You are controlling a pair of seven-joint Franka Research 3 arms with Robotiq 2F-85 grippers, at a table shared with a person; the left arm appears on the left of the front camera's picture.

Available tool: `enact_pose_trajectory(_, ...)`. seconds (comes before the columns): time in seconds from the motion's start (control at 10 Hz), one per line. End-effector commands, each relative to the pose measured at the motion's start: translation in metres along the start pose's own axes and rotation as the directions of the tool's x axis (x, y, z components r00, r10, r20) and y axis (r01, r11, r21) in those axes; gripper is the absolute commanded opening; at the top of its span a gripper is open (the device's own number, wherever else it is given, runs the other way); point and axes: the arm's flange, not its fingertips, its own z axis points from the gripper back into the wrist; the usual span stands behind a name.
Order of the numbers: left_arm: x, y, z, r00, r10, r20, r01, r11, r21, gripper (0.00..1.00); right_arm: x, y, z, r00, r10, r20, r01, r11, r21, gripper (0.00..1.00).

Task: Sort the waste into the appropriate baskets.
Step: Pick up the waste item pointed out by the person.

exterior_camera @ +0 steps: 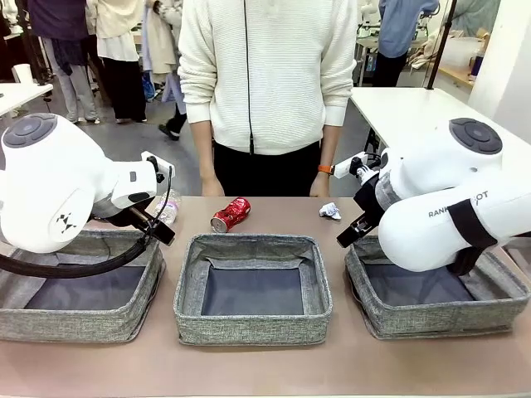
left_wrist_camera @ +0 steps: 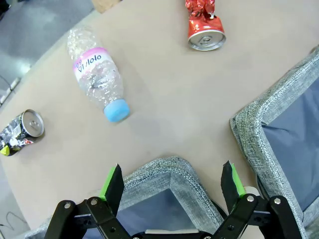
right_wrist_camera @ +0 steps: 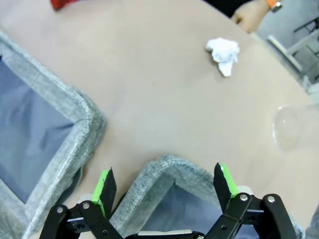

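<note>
Bench (exterior_camera: 265, 369) w/ 3 baskets (exterior_camera: 253, 327); left gripper (left_wrist_camera: 172, 175) & right gripper (right_wrist_camera: 164, 178) spread, empty; red can (exterior_camera: 231, 214) at 12 o'clock.

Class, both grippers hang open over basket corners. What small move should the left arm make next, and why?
Probably ease the left gripper forward toward the bottle: its jaws stand open and empty above a corner of the left basket, and the bottle lies closest ahead.

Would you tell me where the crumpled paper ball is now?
Front view: the paper ball lies on the table right of the crushed red can, near the person's hand.
</note>
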Motion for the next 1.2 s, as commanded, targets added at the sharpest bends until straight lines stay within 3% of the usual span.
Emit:
enact_pose_trajectory(0.0, 0.0, 0.0, 0.0, 1.0, 0.0, 0.0, 0.0, 1.0, 0.0, 1.0, 0.005, -0.002, 0.023, 0.999, 0.053, -0.003, -0.053, 0.998, -0.028, 1.0)
enact_pose_trajectory(0.2, -0.005, -0.005, 0.115, 0.989, -0.07, 0.129, 0.069, 0.998, 0.013, 1.0, -0.009, -0.008, 0.125, 0.988, 0.081, 0.13, -0.065, 0.99, -0.125, 1.0)
enact_pose_trajectory(0.3, -0.031, -0.008, 0.177, 0.98, -0.13, 0.15, 0.122, 0.991, 0.061, 1.0, -0.041, -0.01, 0.18, 0.98, 0.088, 0.179, -0.06, 0.986, -0.157, 1.0)
enact_pose_trajectory(0.4, -0.052, -0.008, 0.201, 0.984, -0.11, 0.144, 0.093, 0.989, 0.119, 1.0, -0.065, -0.012, 0.197, 0.983, 0.04, 0.177, -0.011, 0.987, -0.163, 1.0)
enact_pose_trajectory(0.5, -0.055, -0.003, 0.195, 0.992, 0.003, 0.126, -0.022, 0.988, 0.151, 1.0, -0.074, -0.015, 0.184, 0.995, -0.007, 0.102, 0.024, 0.987, -0.16, 1.0)
enact_pose_trajectory(0.6, 0.031, 0.004, 0.157, 0.984, -0.091, 0.156, 0.081, 0.994, 0.071, 1.0, 0.026, -0.027, 0.17, 0.981, 0.044, 0.188, -0.017, 0.99, -0.142, 1.0)
enact_pose_trajectory(0.7, 0.021, 0.011, 0.202, 0.985, -0.068, 0.16, 0.052, 0.993, 0.104, 1.0, 0.014, -0.033, 0.203, 0.984, 0.016, 0.178, 0.012, 0.988, -0.152, 1.0)
enact_pose_trajectory(0.8, 0.02, 0.022, 0.19, 0.991, -0.034, 0.128, 0.05, 0.99, -0.129, 1.0, -0.001, -0.043, 0.196, 0.985, -0.061, 0.163, 0.065, 0.998, -0.023, 1.0)
enact_pose_trajectory(0.9, 0.002, 0.05, 0.189, 0.999, -0.025, 0.035, 0.036, 0.927, -0.373, 1.0, -0.029, -0.07, 0.198, 0.971, -0.175, 0.163, 0.155, 0.98, 0.128, 1.0)
enact_pose_trajectory(1.0, -0.018, 0.077, 0.187, 1.0, -0.005, -0.022, -0.008, 0.827, -0.563, 1.0, -0.061, -0.097, 0.2, 0.925, -0.34, 0.17, 0.268, 0.9, 0.343, 1.0)
enact_pose_trajectory(1.1, -0.036, 0.102, 0.181, 0.996, 0.089, -0.01, -0.066, 0.66, -0.749, 1.0, -0.089, -0.123, 0.197, 0.848, -0.509, 0.151, 0.364, 0.765, 0.531, 1.0)
